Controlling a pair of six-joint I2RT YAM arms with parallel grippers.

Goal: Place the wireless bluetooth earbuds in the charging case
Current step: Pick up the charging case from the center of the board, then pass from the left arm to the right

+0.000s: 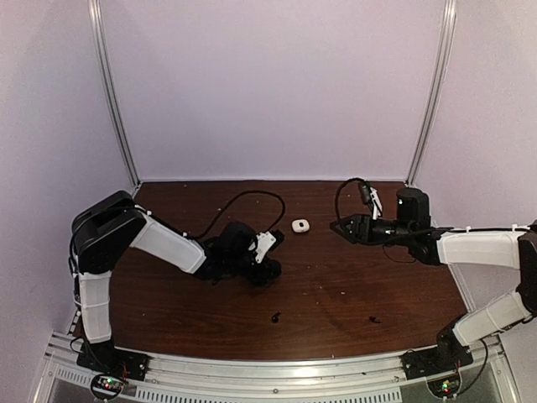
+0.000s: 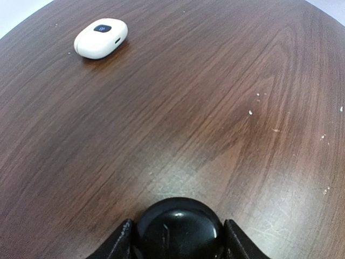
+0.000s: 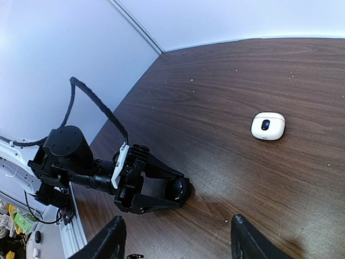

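Open tabletop (image 1: 336, 285) separates the white case (image 1: 300, 225) from black case (image 2: 179, 229).

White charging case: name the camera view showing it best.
Left wrist: the white case looks largest, its dark badge and side port clear. Right wrist shows it smaller; top external only a tiny white speck.

The light is soft and even. A pale glare lies on the surface (image 2: 178, 167); wrist views bend at the edges.

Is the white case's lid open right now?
No, the white case lies closed on the table, with no gap showing at its lid.
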